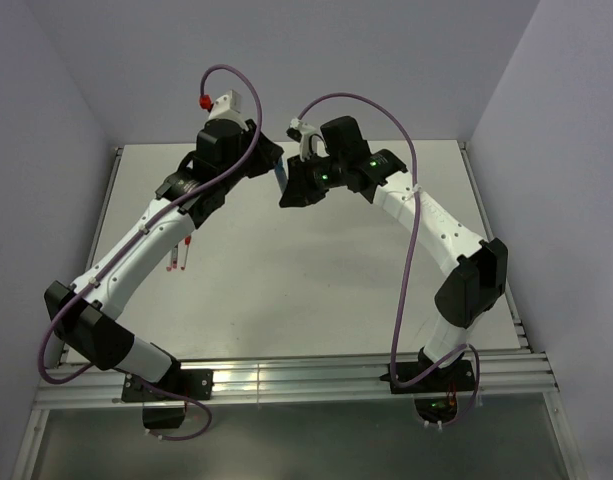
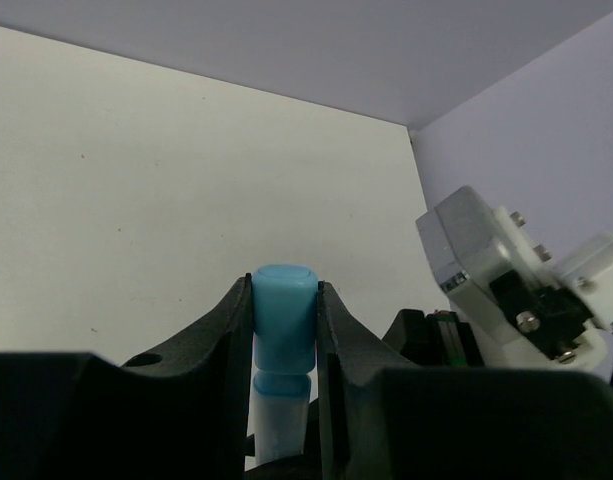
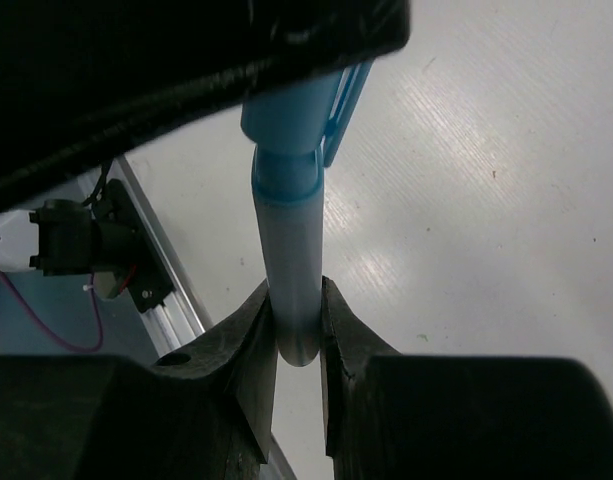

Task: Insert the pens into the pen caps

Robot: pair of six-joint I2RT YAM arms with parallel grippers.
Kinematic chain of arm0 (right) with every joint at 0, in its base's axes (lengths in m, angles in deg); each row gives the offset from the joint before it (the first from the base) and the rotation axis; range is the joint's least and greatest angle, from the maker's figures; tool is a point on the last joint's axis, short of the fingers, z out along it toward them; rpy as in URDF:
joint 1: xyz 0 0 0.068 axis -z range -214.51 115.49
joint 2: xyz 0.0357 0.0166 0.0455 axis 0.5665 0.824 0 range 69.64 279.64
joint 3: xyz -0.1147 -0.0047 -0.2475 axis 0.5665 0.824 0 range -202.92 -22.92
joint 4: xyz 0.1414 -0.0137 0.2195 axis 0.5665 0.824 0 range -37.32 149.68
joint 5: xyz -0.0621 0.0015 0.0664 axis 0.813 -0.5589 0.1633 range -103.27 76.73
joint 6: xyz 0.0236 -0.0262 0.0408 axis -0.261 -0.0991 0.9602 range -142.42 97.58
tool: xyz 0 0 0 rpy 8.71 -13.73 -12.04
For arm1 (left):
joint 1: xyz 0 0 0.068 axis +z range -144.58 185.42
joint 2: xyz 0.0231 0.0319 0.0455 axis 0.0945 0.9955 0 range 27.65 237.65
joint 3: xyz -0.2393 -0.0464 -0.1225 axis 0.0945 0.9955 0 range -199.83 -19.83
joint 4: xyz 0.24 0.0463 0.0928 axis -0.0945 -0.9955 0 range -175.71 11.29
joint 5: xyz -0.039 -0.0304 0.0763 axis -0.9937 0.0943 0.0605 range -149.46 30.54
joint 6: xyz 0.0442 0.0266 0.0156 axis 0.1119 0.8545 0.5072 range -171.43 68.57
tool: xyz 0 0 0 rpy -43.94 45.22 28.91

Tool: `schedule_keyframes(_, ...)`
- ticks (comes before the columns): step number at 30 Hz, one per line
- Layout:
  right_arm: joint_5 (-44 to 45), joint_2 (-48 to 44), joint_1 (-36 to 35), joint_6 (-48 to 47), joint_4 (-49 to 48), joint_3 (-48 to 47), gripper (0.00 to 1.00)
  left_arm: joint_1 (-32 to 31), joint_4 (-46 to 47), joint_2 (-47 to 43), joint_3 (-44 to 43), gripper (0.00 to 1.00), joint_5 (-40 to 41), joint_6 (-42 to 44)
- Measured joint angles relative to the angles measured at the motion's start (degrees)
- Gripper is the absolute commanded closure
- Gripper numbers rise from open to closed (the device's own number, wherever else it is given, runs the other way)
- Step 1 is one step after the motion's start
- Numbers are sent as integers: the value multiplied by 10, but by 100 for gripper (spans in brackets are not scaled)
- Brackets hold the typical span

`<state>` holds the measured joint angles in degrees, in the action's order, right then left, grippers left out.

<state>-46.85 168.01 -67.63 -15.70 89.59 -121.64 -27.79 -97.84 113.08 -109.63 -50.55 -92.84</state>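
Observation:
My left gripper (image 2: 284, 285) is shut on a light blue pen cap (image 2: 284, 315). A white pen barrel (image 2: 280, 420) with a blue collar sits in the cap's lower end. My right gripper (image 3: 297, 292) is shut on the rear end of that same white pen (image 3: 291, 250), whose front end is in the blue cap (image 3: 286, 120). In the top view both grippers meet above the far middle of the table, with the blue cap (image 1: 281, 177) between them. Three more white pens with red ends (image 1: 180, 255) lie on the table beside the left arm.
The white table (image 1: 306, 290) has metal rails along its sides (image 1: 111, 190) and front (image 1: 316, 375). Purple cables (image 1: 411, 240) loop off both arms. The right arm's white camera mount (image 2: 506, 275) shows close by in the left wrist view.

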Motion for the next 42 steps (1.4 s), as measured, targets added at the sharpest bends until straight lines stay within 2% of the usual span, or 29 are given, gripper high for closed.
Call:
schedule_keyframes(17,41,9,-1,35,65,-44,100,-40,54,-12,53,98,70,-13)
schedule_keyframes(22,46,14,-1,41,91,-94,100,-39,75,-23,53,80,67,-24)
schedule_keyframes(26,44,14,-1,32,101,-119,100,-38,88,-34,48,58,61,-11)
schedule_keyframes(30,43,10,3,21,51,-121,100,-31,64,-43,44,35,13,8)
schedule_keyframes(38,7,-18,7,5,3,-114,100,38,67,-87,42,9,-107,36)
schedule_keyframes(39,-2,-23,9,4,2,-113,100,47,73,-102,47,3,-119,45)
schedule_keyframes(42,-40,-37,24,4,-6,-102,100,82,118,-170,93,0,-181,74)
